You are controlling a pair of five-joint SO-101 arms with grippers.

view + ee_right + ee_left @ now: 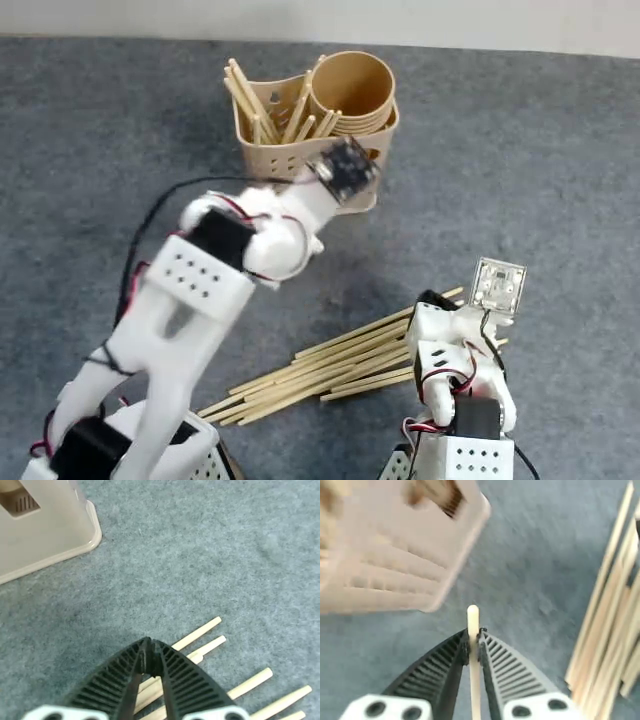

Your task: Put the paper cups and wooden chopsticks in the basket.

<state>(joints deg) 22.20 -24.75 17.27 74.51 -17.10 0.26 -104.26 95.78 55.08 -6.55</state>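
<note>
The beige basket [300, 150] stands at the back of the table with several wooden chopsticks [262, 105] and a stack of paper cups [352, 90] inside. My left gripper [474, 632] is shut on a single chopstick [473, 615], just in front of the basket [395, 555] and above the mat. A pile of loose chopsticks [330, 370] lies on the mat at the front. My right gripper [149, 646] is shut with nothing in it, low over the far ends of those chopsticks [202, 632].
Grey carpet [520, 160] covers the table, with open room to the left and right of the basket. The left arm [200, 270] stretches from the front left toward the basket. The right arm [460, 370] stays at the front right beside the pile.
</note>
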